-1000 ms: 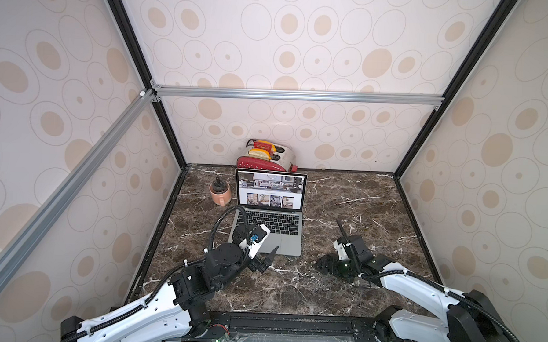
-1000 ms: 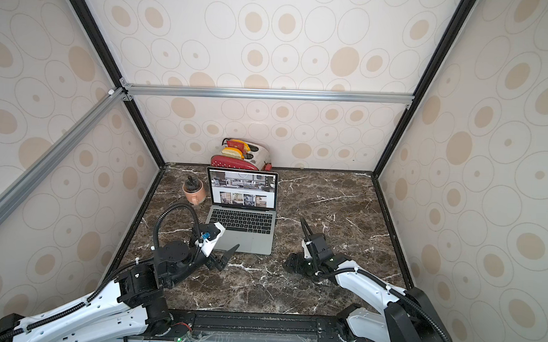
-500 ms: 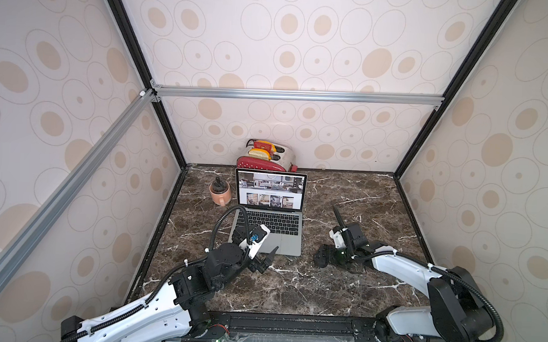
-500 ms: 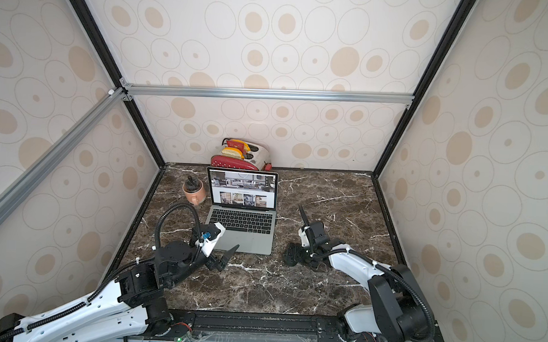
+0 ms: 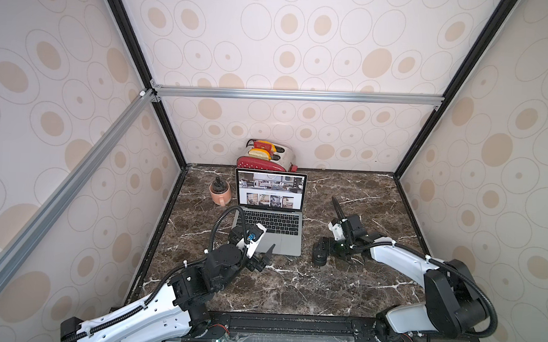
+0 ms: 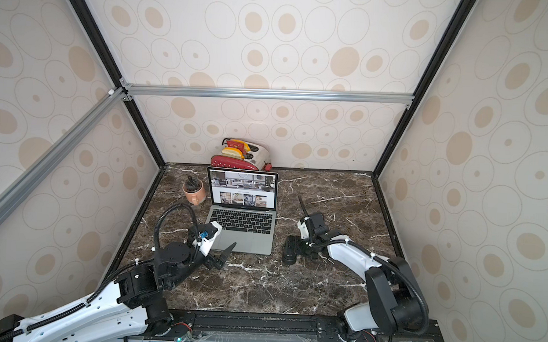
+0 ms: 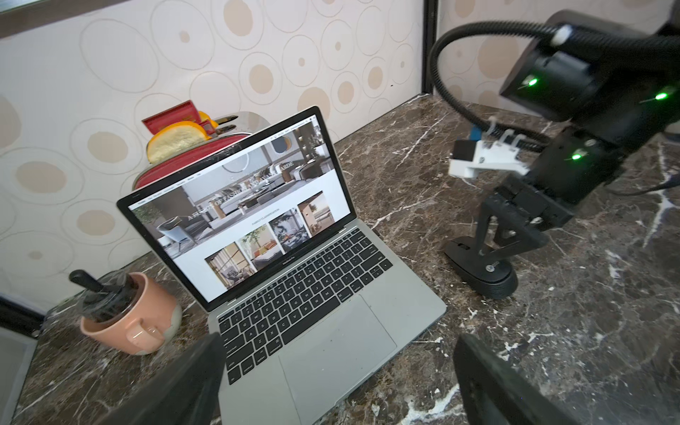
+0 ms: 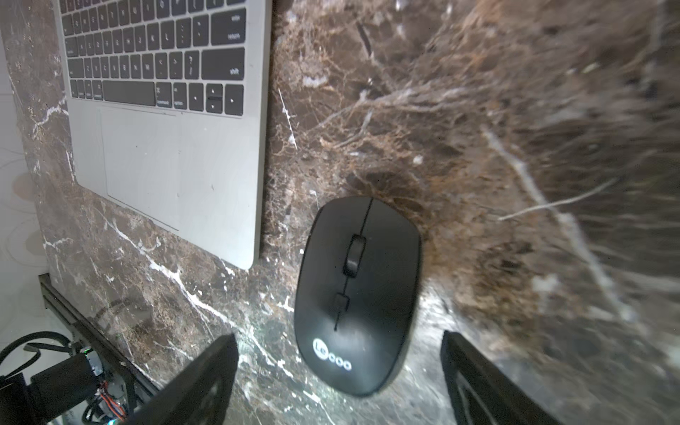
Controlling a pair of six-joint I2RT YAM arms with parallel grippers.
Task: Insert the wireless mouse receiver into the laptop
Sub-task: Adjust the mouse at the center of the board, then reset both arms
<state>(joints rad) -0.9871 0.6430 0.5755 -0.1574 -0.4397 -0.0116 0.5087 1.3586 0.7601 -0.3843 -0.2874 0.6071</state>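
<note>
The silver-grey laptop (image 5: pixel 268 228) (image 6: pixel 241 230) stands open mid-table, its screen showing interior photos. A black wireless mouse (image 5: pixel 320 253) (image 8: pixel 357 294) lies on the marble just right of the laptop's front corner (image 7: pixel 482 274). My right gripper (image 8: pixel 337 336) (image 5: pixel 332 250) is open and reaches down over the mouse's rear end, one finger on each side with a gap. My left gripper (image 7: pixel 338 340) (image 5: pixel 264 257) is open and empty at the laptop's front left, above the trackpad edge (image 7: pixel 331 353). The wireless mouse receiver is out of view.
A red toaster (image 5: pixel 263 160) holding bread stands behind the laptop against the back wall. A pink mug (image 5: pixel 221 195) with a dark object in it sits left of the screen. Patterned walls enclose the marble table (image 5: pixel 293 290) on three sides.
My right arm has swung left and farther in towards the laptop's right side, and its jaws have widened a little over the mouse. The left arm has not moved.
</note>
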